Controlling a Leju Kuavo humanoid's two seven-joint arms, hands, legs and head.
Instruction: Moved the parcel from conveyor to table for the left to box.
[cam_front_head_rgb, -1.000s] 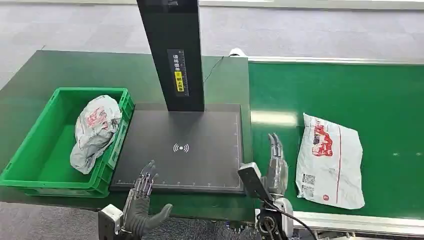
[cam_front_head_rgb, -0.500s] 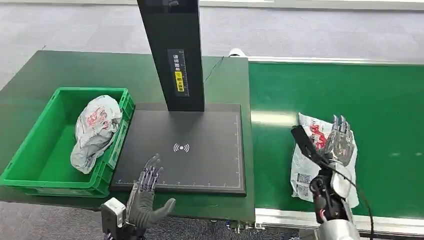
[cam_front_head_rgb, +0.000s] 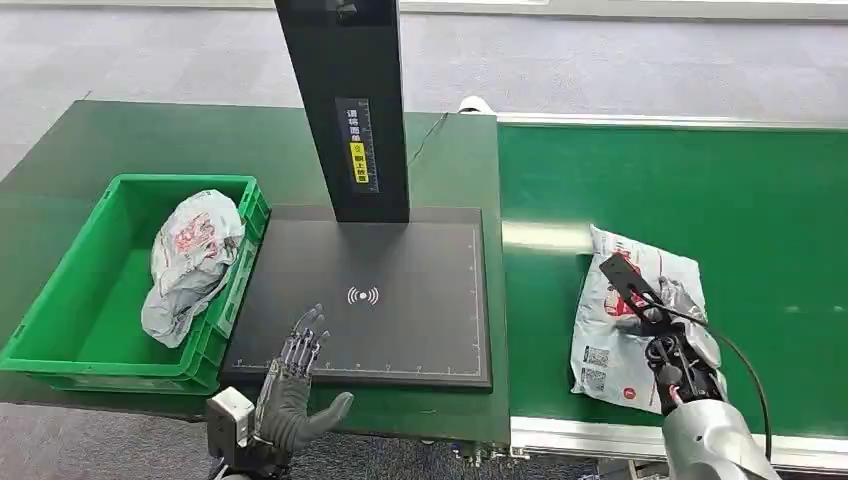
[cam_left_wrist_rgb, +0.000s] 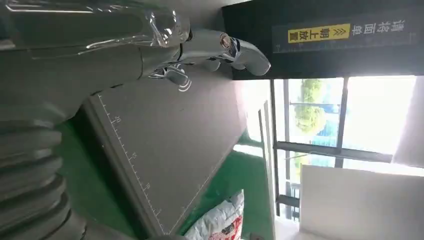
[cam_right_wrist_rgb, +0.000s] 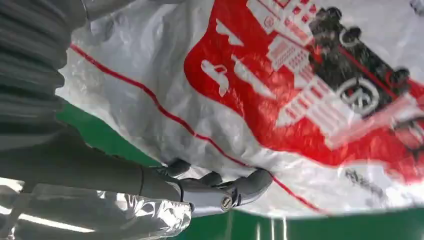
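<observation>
I am watching the right hand (cam_front_head_rgb: 672, 318) pressing down on the white-and-red plastic parcel (cam_front_head_rgb: 610, 335), which is lying on the green conveyor belt (cam_front_head_rgb: 760, 210) just to the right of the black scanner pad (cam_front_head_rgb: 400, 260). In the right wrist view its thumb (cam_right_wrist_rgb: 235, 190) is tucking under the parcel's edge, but the hand is still open on the bag, which is crumpling under it. I am seeing the left hand (cam_front_head_rgb: 292, 385) hovering at the pad's near edge, fingers spread and holding nothing. Left of the pad, the green crate (cam_front_head_rgb: 60, 300) is holding another crumpled white parcel (cam_front_head_rgb: 190, 262). The black scanner column (cam_front_head_rgb: 345, 100) is standing at the pad's far side.
</observation>
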